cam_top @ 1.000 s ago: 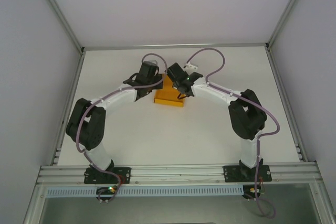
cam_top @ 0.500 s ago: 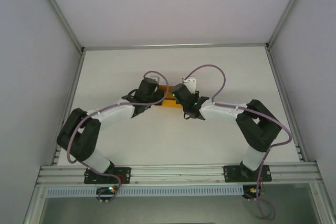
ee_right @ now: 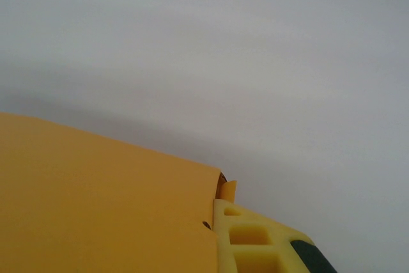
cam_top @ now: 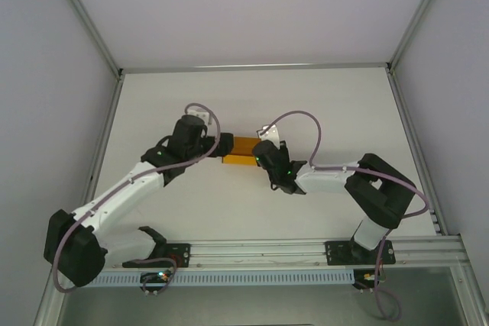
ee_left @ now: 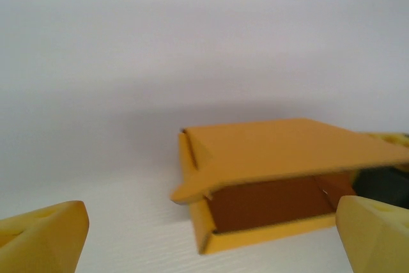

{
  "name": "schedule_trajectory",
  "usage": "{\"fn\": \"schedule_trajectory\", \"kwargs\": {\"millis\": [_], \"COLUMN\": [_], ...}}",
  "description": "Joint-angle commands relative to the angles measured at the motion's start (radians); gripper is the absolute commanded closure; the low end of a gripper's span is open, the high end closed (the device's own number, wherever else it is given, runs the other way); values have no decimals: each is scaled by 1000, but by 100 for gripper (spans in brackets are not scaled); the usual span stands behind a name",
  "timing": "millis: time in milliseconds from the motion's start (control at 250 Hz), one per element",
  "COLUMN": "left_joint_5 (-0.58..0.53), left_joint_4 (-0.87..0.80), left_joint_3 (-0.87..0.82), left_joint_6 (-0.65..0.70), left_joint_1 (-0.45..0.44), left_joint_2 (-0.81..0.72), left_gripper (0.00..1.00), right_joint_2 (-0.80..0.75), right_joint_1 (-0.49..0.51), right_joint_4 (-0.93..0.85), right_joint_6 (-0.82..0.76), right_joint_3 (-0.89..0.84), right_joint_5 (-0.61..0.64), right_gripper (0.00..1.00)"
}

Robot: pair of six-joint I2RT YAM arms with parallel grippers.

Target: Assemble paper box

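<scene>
The paper box (ee_left: 275, 158) is seen just ahead of the left gripper (ee_left: 212, 215), between its widely spread fingers (ee_left: 45, 234), with nothing pinched. Its lid is lifted ajar and the open mouth is turned toward them. One finger (ee_right: 255, 241) of the right gripper (cam_top: 260, 156) is laid against the card's edge, but whether anything is clamped cannot be told. Judged step is lid closure: the lid should be pressed down squarely near its free edge with the opposite end braced, so the thin card is not creased or skidded.
</scene>
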Motion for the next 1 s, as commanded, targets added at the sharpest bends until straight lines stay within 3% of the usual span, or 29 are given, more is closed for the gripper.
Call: {"fn": "schedule_trajectory", "kwargs": {"millis": [0,76,180,284,443,707,859,939,998], "left_joint_5": [176,304,412,524,569,587,562,552,545], "left_joint_4": [-56,-43,-55,20,105,193,195,205,206], "left_joint_3": [54,107,168,120,16,-121,-147,-148,-142], "left_joint_6": [-41,-56,-58,-98,-134,-168,-157,-157,-157], "left_joint_1": [125,183,183,183,183,181,181,181,180], "left_joint_2": [74,165,290,363,404,415,425,436,452], "left_gripper": [0,0,0,0,0,5,18,35,40], "right_joint_2": [-4,1,15,22,12,-41,-129,-205,-266], "right_joint_1": [26,37,57,73,92,148,178,179,179], "right_joint_4": [22,48,123,153,76,-65,-154,-236,-291], "right_joint_6": [-98,-122,-161,-167,-153,-45,43,94,118], "right_joint_3": [-72,-89,-119,-130,-107,-120,-167,-194,-222], "right_joint_5": [-42,-52,-43,-32,7,36,38,28,8], "right_gripper": [100,99,97,95,92,74,52,41,29]}}
